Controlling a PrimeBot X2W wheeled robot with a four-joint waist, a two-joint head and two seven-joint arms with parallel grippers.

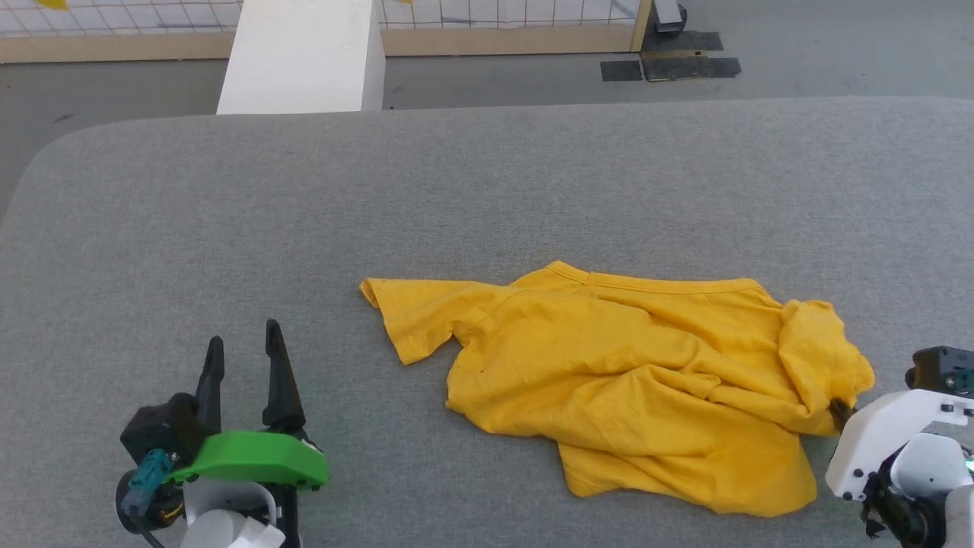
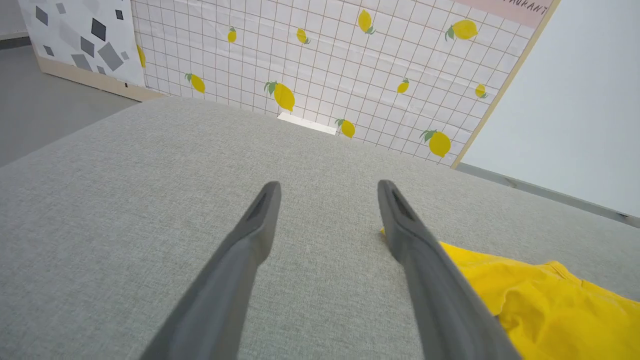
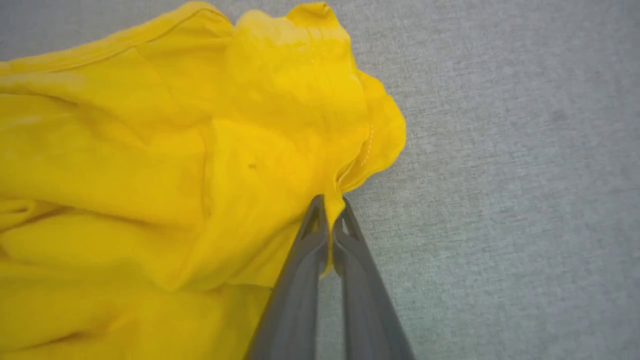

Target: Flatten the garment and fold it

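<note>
crumpled bright yellow cotton t-shirt [image 1: 624,380] lying on the grey fabric-covered table [image 1: 456,190], right of centre, near side. right gripper [image 3: 330,215] pinching a fold at its right edge. left gripper [image 1: 243,332] sitting spread, well left of it.

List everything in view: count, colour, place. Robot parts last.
garment: one, bright yellow T-shirt, crumpled on the table, right of centre in the head view
table: one, grey fabric top, under the garment
white block: one, white, beyond the table's far edge
lemon panel: one, white grid with yellow lemons, behind the table
patterned panel: one, white with grey and black shapes, beside the lemon panel
dark mats: a few, black, on the grey floor right of the white block
left gripper: one, dark fingers, open, over bare table, left of the garment and apart from it
right gripper: one, dark fingers, shut on the garment's right edge
</note>
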